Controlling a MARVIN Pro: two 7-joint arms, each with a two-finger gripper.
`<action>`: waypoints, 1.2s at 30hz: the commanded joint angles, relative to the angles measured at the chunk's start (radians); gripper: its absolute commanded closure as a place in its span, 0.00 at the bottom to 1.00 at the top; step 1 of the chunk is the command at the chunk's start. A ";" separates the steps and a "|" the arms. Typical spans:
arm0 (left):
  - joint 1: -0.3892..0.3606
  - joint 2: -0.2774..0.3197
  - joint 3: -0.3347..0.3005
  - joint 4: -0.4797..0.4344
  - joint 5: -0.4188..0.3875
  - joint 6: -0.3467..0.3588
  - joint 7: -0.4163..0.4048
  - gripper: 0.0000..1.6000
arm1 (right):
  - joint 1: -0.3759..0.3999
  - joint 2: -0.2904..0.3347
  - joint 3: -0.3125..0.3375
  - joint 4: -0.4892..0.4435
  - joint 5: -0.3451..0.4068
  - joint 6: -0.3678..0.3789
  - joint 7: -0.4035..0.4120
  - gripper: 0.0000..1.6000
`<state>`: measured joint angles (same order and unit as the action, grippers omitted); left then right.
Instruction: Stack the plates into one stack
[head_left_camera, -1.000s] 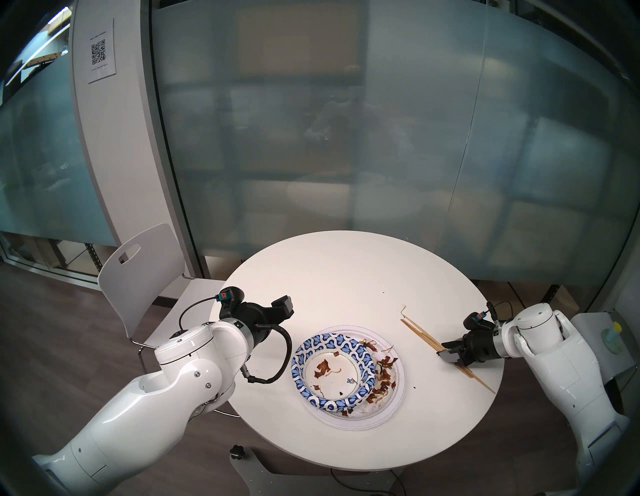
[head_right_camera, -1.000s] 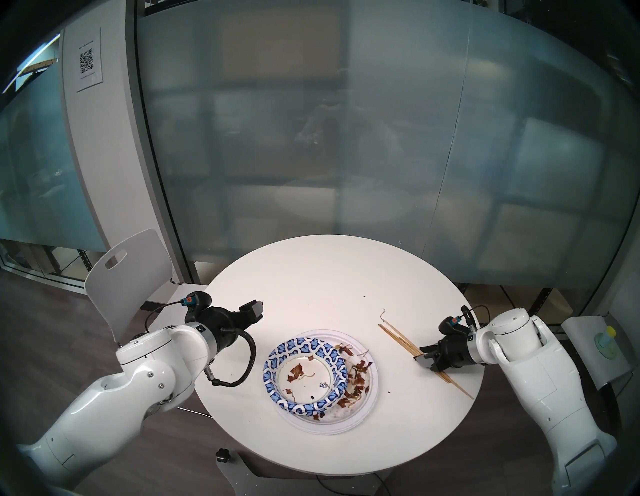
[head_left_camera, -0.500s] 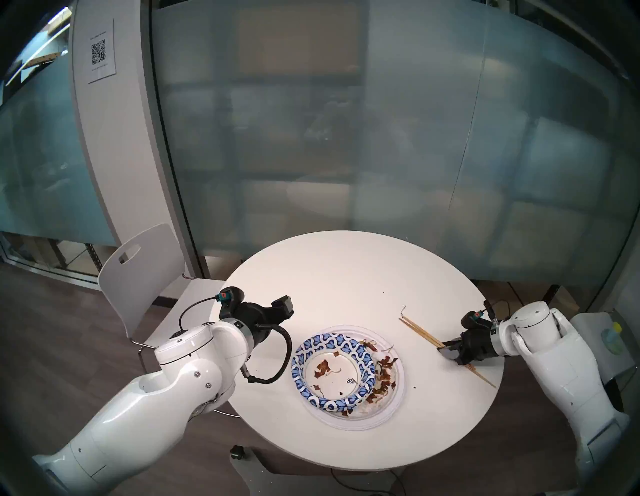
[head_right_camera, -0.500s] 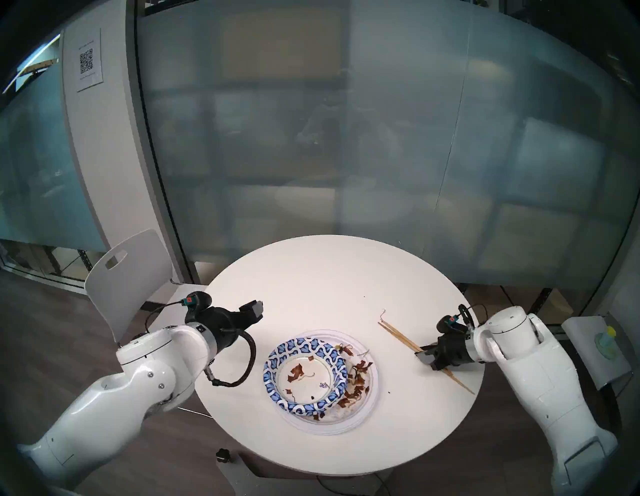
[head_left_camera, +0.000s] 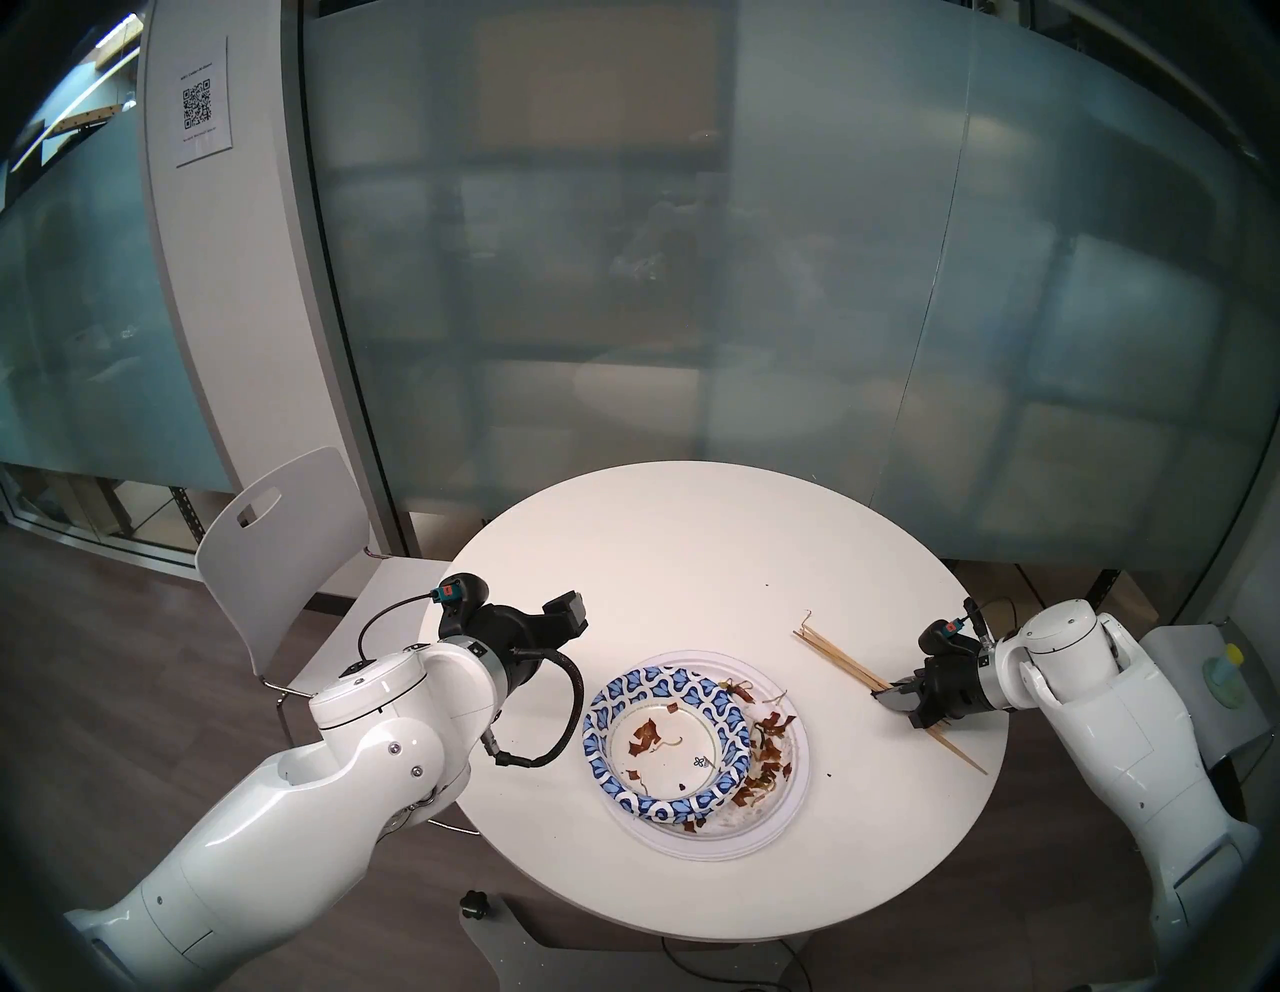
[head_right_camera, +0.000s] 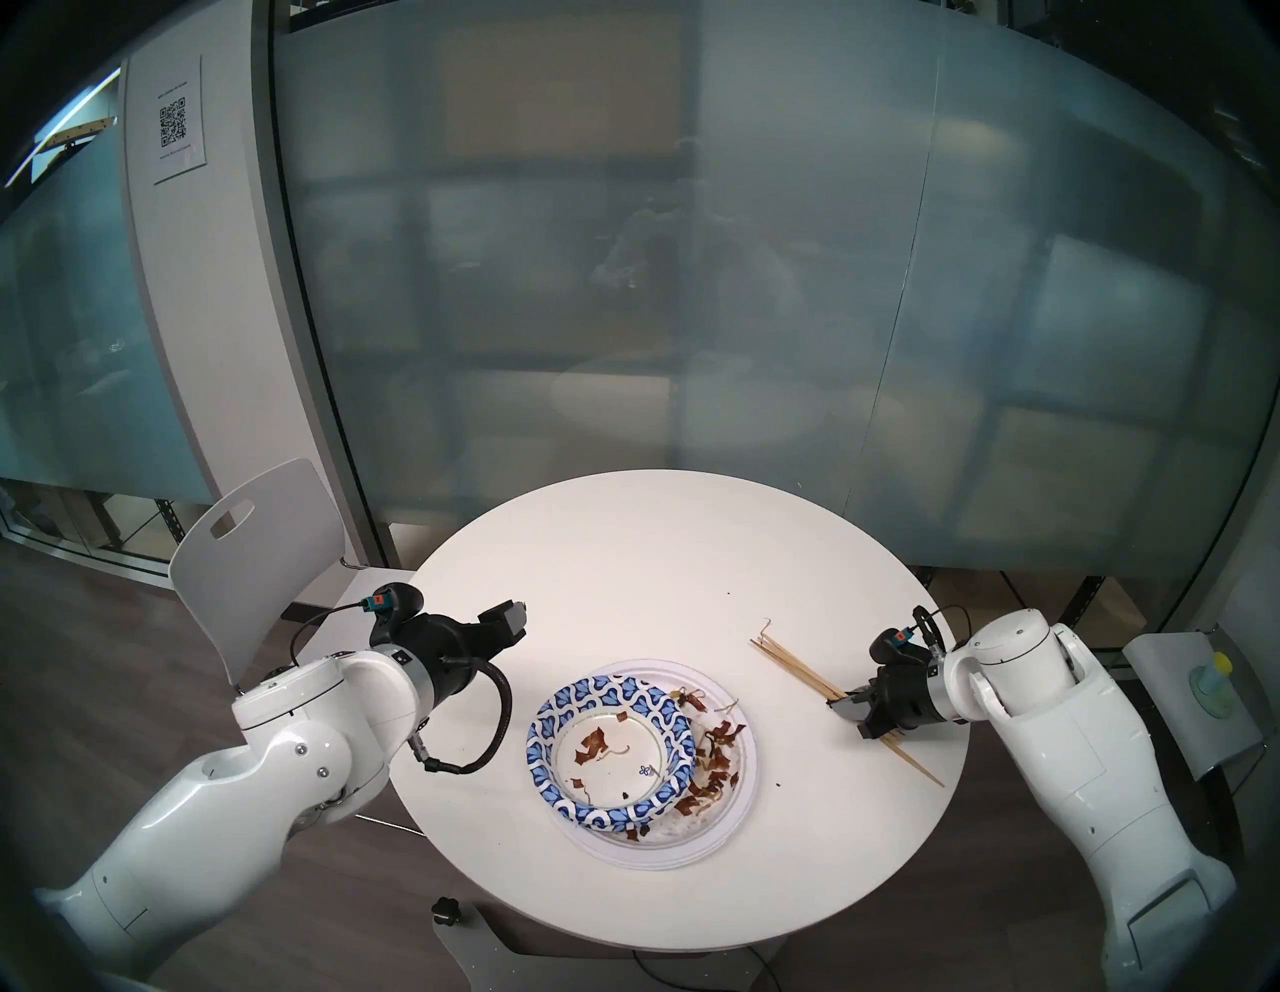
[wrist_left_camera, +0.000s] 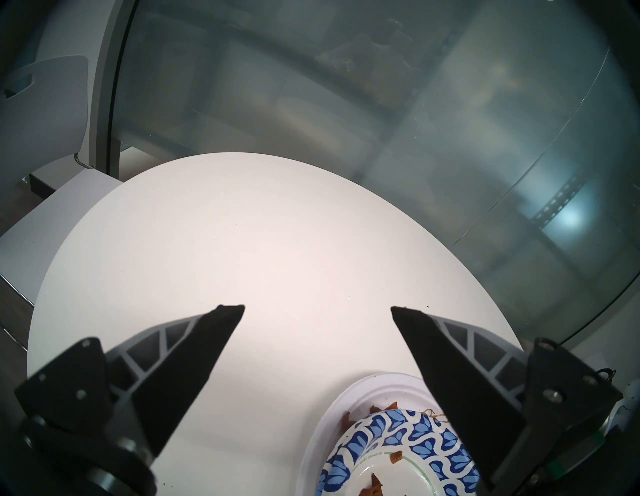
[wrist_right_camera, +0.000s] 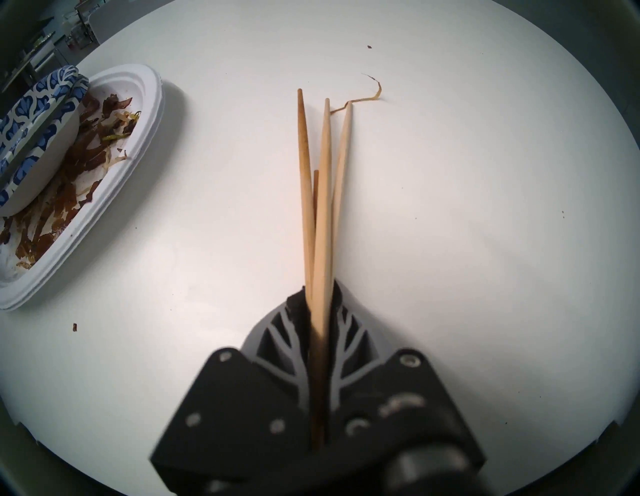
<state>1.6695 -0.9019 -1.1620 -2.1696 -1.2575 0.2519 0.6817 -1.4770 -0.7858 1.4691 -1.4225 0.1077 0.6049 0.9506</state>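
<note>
Clamped tight around a bundle of wooden chopsticks (wrist_right_camera: 320, 194) by the right pincer (wrist_right_camera: 318, 304), their tips fanning out toward the far side of the round white desk (head_left_camera: 692, 540); gripped near mid-length, probably so the bundle balances and lifts level rather than tipping. Lying diagonally at the right of the desk in the head view, well apart from the stack (head_left_camera: 699, 755), with one thin dried strand (wrist_right_camera: 367, 93) just beyond the tips. Already gathered into a single pile near the front middle of the desk: blue-patterned plates (head_left_camera: 665, 745) nested on top and pushed toward the left of the wide white plates (head_left_camera: 783, 810) beneath, leaving the right part of the white surface bare apart from brown food scraps (head_left_camera: 762, 762). Layered white rims visible in the right wrist view, suggesting more than one wide plate underneath. Stacking seemingly complete, then, with the chopsticks apparently being cleared as a leftover. Spread wide and holding nothing: the left pincer (wrist_left_camera: 317, 308), raised above the left side of the desk, just beside the stack, likely parked out of the way.
</note>
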 joint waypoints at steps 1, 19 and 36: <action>-0.006 -0.002 -0.004 -0.019 0.001 -0.002 0.001 0.00 | -0.046 -0.006 -0.044 0.015 -0.021 0.012 0.001 1.00; -0.006 -0.002 -0.004 -0.020 0.000 -0.002 0.002 0.00 | -0.137 0.028 0.041 -0.194 0.004 0.089 -0.002 1.00; -0.006 -0.002 -0.004 -0.019 0.000 -0.002 0.002 0.00 | -0.252 -0.087 0.204 -0.361 0.064 0.210 -0.115 1.00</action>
<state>1.6695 -0.9019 -1.1620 -2.1700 -1.2575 0.2518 0.6824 -1.6807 -0.8053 1.6108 -1.6992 0.1320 0.7752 0.8722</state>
